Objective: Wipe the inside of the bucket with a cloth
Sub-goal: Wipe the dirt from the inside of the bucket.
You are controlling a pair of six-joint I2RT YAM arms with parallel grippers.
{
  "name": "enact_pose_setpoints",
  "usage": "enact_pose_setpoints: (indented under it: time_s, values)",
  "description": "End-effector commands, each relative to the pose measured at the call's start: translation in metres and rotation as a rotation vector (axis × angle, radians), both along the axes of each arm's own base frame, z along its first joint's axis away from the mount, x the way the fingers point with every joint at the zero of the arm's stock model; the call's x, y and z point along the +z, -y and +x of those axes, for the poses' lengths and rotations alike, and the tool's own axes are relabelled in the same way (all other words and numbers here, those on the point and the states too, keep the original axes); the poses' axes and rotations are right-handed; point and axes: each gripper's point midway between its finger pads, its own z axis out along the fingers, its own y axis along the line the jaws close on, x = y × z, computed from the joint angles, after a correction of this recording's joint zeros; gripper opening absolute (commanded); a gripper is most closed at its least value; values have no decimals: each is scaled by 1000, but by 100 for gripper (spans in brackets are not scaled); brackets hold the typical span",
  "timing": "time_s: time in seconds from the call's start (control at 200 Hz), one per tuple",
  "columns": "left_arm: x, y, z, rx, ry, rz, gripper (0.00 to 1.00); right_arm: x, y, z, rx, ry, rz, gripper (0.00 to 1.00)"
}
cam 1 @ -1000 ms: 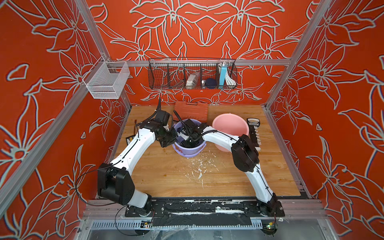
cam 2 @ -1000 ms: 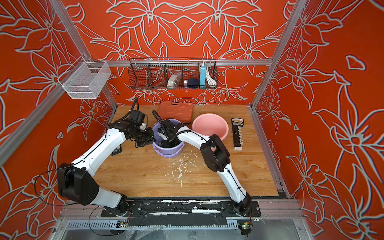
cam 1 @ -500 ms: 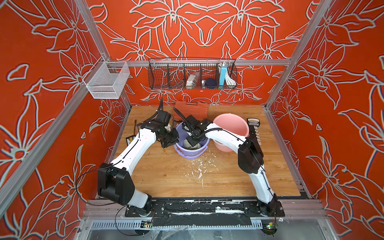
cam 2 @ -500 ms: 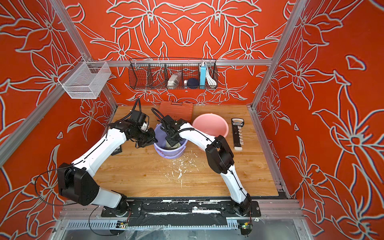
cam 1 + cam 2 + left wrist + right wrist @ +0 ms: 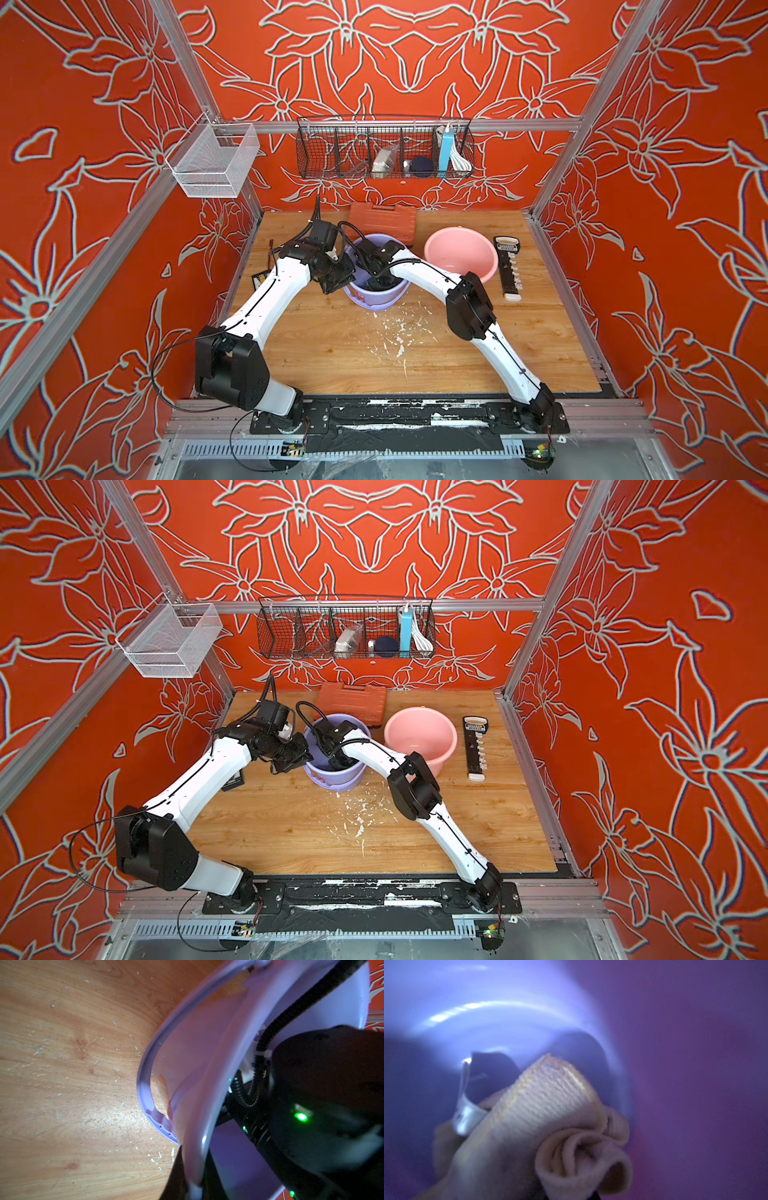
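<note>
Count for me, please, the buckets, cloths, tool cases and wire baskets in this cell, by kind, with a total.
Buckets: 2 (purple bucket, pink bucket)
Cloths: 1 (cloth, in the purple bucket)
Tool cases: 1 (orange tool case)
Wire baskets: 2 (white basket, black basket)
Total: 6

Orange-red walls (image 5: pixel 395 62) with large, pale outlined flowers close the space on three sides. A black wire rack (image 5: pixel 332 151) hangs from a silver metal rail (image 5: pixel 519 124) across the back wall. Left of the rack, a white mesh bin (image 5: pixel 212 166) hangs on the side wall. Below the rack lies a light wooden floor (image 5: pixel 332 353), speckled with white flecks (image 5: pixel 399 338). The light is bright and even.
</note>
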Motion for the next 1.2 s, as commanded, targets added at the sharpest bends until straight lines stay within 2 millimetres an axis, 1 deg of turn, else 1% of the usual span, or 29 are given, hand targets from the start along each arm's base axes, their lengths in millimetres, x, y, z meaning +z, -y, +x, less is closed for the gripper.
enact_pose_setpoints:
  time_s: [0.0, 0.03, 0.1, 0.215, 0.26, 0.32, 0.365, 0.445, 0.535, 0.626, 0.701, 0.801, 0.931, 1.041, 1.116, 1.196]
  values:
    - [-4, 30, -34, -197, -56, -79, 0, -17, -51, -42, 95, -195, 225, 0]
    - [-5, 30, -33, -196, -58, -73, 0, -7, -60, -49, 130, -205, 263, 0]
    - [-6, 30, -31, -201, -60, -67, 0, 17, -73, -60, 184, -213, 343, 0]
    - [0, 29, -27, -203, -47, -53, 0, 52, -84, -83, 272, -262, 510, 0]
    - [2, 26, -26, -198, -41, -35, 0, 67, -86, -93, 306, -279, 571, 0]
    - [5, 24, -26, -202, -37, -24, 0, 83, -85, -100, 325, -293, 624, 0]
    - [6, 24, -26, -204, -36, -22, 0, 96, -83, -103, 327, -295, 655, 0]
    - [5, 24, -24, -200, -33, -21, 0, 108, -80, -102, 314, -277, 682, 0]
    - [5, 29, -23, -200, -33, -53, 0, 113, -73, -91, 293, -210, 643, 0]
    - [3, 33, -23, -202, -42, -72, 0, 109, -62, -67, 246, -110, 537, 0]
    - [5, 35, -27, -215, -55, -85, 0, 105, -52, -44, 197, -18, 431, 0]
    - [9, 32, -32, -208, -51, -77, 0, 104, -41, -13, 133, 99, 330, 0]
    - [16, 32, -39, -206, -39, -96, 0, 98, -28, 17, 59, 203, 244, 0]
    - [16, 29, -42, -206, -39, -83, 0, 101, 0, 40, -60, 307, 114, 0]
    - [15, 29, -41, -205, -41, -78, 0, 101, 19, 45, -108, 353, 37, 0]
    - [16, 29, -38, -200, -36, -77, 0, 103, 47, 50, -170, 410, -65, 0]
